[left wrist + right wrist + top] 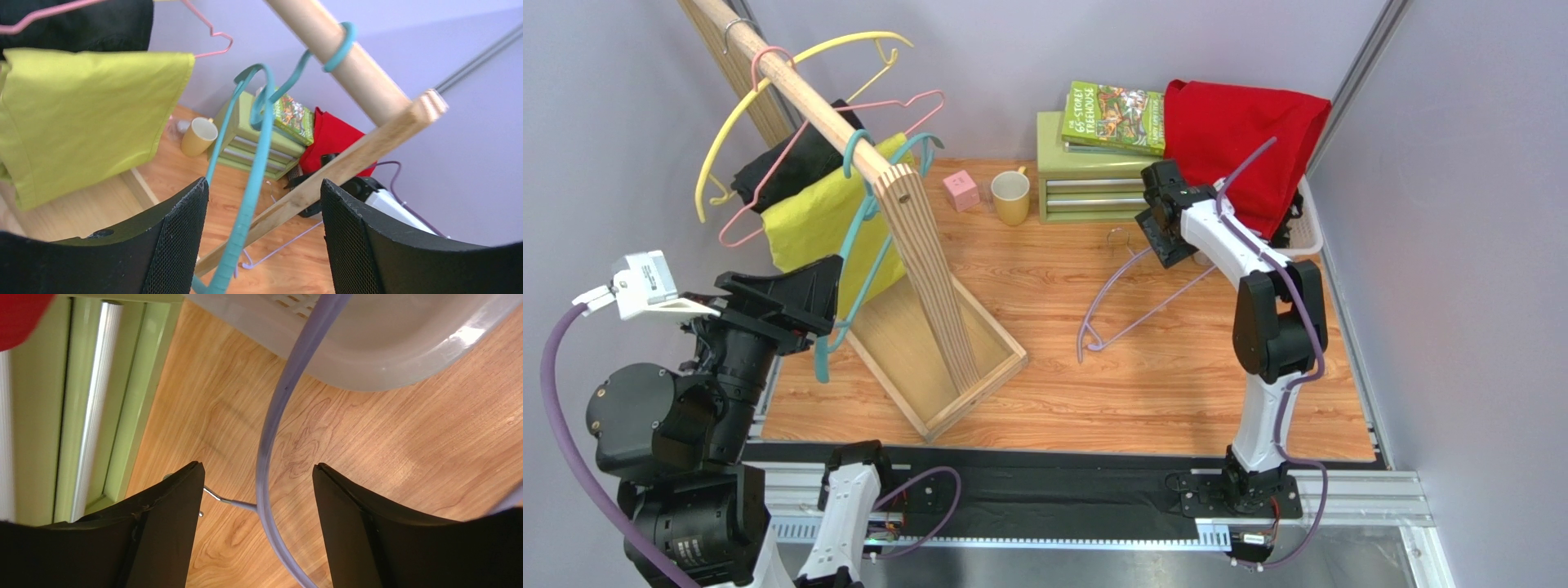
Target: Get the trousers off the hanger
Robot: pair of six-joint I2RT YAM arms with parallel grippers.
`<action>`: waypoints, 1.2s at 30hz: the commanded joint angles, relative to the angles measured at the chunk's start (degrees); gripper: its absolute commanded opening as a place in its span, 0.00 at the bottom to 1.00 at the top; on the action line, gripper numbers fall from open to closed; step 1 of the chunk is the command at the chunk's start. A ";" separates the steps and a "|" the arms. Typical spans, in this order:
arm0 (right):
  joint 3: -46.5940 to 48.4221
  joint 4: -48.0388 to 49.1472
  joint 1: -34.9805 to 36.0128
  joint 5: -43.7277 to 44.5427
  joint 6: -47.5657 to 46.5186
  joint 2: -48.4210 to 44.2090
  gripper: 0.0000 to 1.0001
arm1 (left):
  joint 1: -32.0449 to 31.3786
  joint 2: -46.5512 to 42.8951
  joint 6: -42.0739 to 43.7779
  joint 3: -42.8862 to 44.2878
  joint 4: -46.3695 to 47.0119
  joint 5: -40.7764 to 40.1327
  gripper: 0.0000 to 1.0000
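— Where are the red trousers [1241,123]?
— At two o'clock, off any hanger, heaped in the white basket [1308,223] and spilling over its rim.
— And the black trousers [787,165]?
— At ten o'clock, folded over the yellow hanger [922,97], which hangs from the wooden rail [799,92].
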 commanded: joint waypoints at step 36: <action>-7.30 0.31 9.32 14.17 1.48 -19.93 0.00 | -17.39 2.40 23.14 9.07 -0.64 -14.98 0.70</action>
